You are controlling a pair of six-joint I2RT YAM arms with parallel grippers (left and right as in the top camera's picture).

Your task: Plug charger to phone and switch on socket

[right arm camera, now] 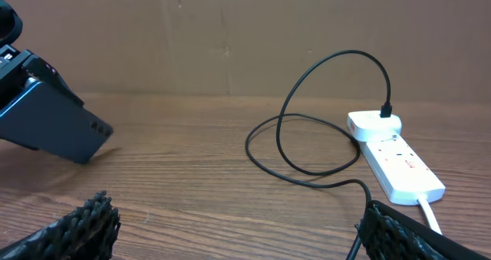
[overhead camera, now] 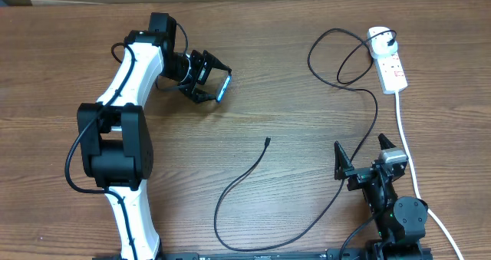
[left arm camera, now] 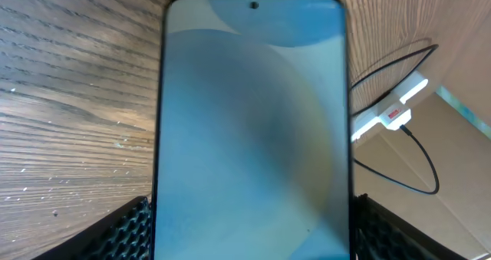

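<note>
- Step in hand: presenting the phone (left arm camera: 253, 130) for plugging. The left gripper (overhead camera: 209, 81) is clamped on its long edges, just left of the middle of the table (overhead camera: 253, 30).
- Phone pose: tilted, with the lit screen facing the left wrist camera. Whether its lower edge touches the table cannot be told.
- Right gripper (overhead camera: 359, 156): released, jaws spread wide and grasping nothing, at the near right, just beside the charger (overhead camera: 349, 195).
- Charger layout: the tip (overhead camera: 267, 141) lies loose on the bare table between the two arms, well apart from the phone. The cable loops toward the near edge, then runs up the right side.
- Socket (overhead camera: 390, 60): at the far right, with the plug (overhead camera: 392, 39) already seated in its far end. The switch position is too small to read.
- Progress, as judged: no connection made yet and the tip is ungrasped, so most of the task remains.
- Next move, as judged: the right gripper should reach left to the tip, pinch it just behind the connector, align it with the phone's port and push it in. The left gripper must brace against that push. The socket switch comes after.
</note>
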